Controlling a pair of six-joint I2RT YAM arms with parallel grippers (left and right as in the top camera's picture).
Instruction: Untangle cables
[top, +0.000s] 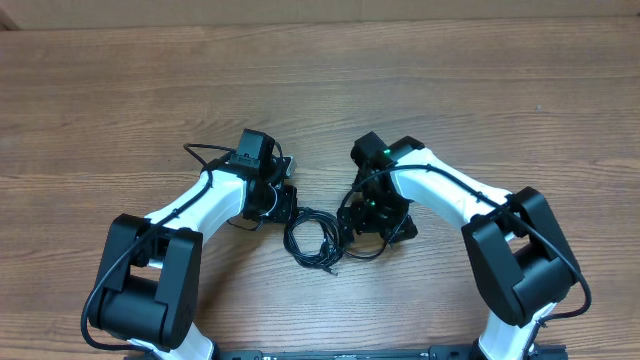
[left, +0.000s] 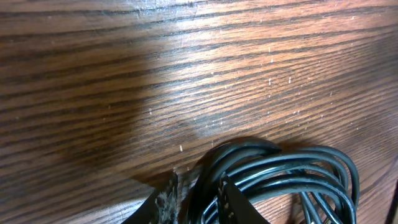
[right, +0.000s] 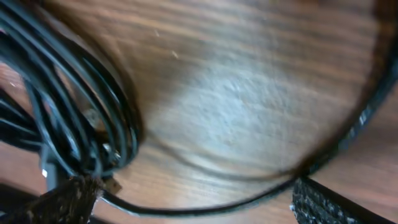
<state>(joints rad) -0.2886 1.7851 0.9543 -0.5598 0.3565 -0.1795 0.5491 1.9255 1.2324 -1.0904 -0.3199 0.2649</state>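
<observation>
The cables (top: 312, 238) are thin black cords lying coiled in a loose bundle on the wooden table between my two arms. In the left wrist view the left gripper (left: 199, 186) is shut on a few strands at the bundle's edge, and the rest of the cables (left: 298, 168) loop away to the right. My left gripper (top: 283, 205) sits at the bundle's upper left. On the bundle's right, the right gripper (top: 372, 228) stands open. In the right wrist view the right gripper (right: 186, 193) straddles one loose strand (right: 348, 134), with the cables (right: 74, 112) heaped at the left.
Bare wooden table (top: 100, 80) extends all around the bundle. A thicker black lead (top: 200, 152) loops beside the left wrist. Both arm bases stand at the near edge, left (top: 140, 290) and right (top: 520, 260).
</observation>
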